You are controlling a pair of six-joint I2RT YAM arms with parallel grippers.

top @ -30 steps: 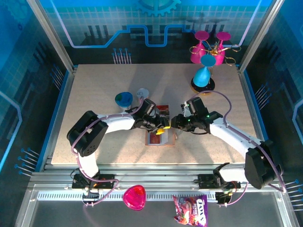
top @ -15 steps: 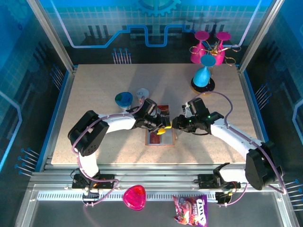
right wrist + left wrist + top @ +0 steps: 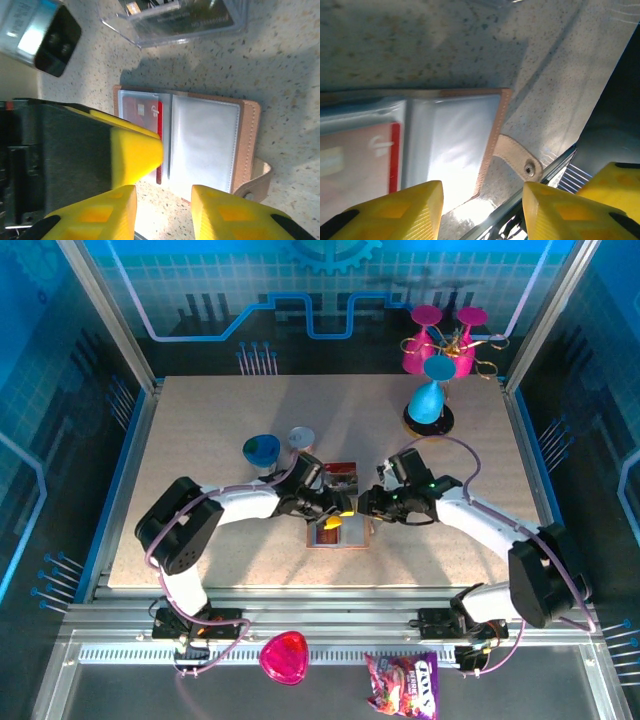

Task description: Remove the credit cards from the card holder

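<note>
The card holder lies open on the table, tan-edged with pale blue-grey sleeves. A red credit card sits in its left sleeve. The closing strap sticks out at one side. My left gripper hovers open over the holder, one yellow finger lying across the red card's sleeve; whether it touches I cannot tell. My right gripper is open above the holder's right edge, nothing between its fingers.
A clear plastic container with a dark card in it lies just behind the holder. A blue-green bowl and a grey cup stand to the back left. A blue cone and pink stands stand at the back right.
Both grippers have crept a little to the left over the holder, the left one dipping toward it. The jaws stand as wide as before.
</note>
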